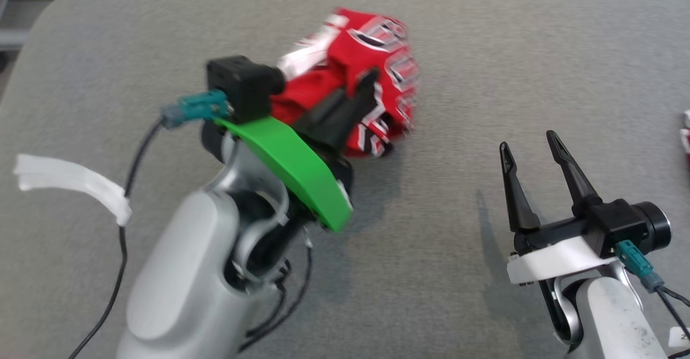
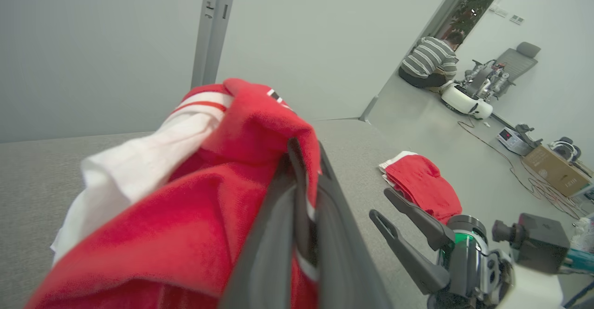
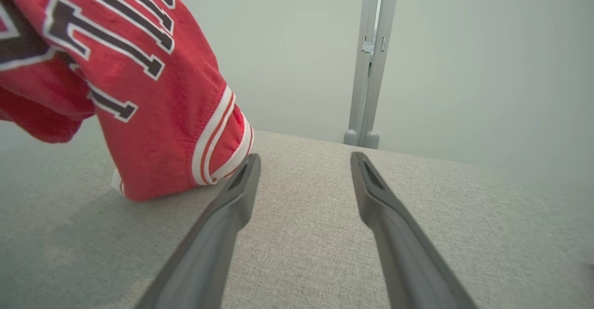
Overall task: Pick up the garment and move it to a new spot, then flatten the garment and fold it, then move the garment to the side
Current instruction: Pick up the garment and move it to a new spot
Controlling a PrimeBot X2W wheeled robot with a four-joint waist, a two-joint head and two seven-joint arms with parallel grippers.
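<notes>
The garment (image 1: 372, 73) is a red jersey with white trim and dark lettering, bunched up at the table's far middle. My left gripper (image 1: 366, 81) is shut on a fold of it, and most of the cloth hangs raised off the grey surface. The left wrist view has the red and white garment (image 2: 185, 183) pinched between the two dark fingers (image 2: 278, 234). My right gripper (image 1: 531, 151) stands open at the lower right, apart from the cloth. In the right wrist view the garment (image 3: 139, 91) hangs at the upper left, its hem just touching the table beside the left fingertip (image 3: 246, 174).
The grey fabric table (image 1: 485, 78) runs wide around the arms. A second red and white cloth (image 2: 420, 183) lies at the table's right edge (image 1: 685, 132). A person in a striped top (image 2: 429, 61) crouches on the floor far off, by a robot base and boxes.
</notes>
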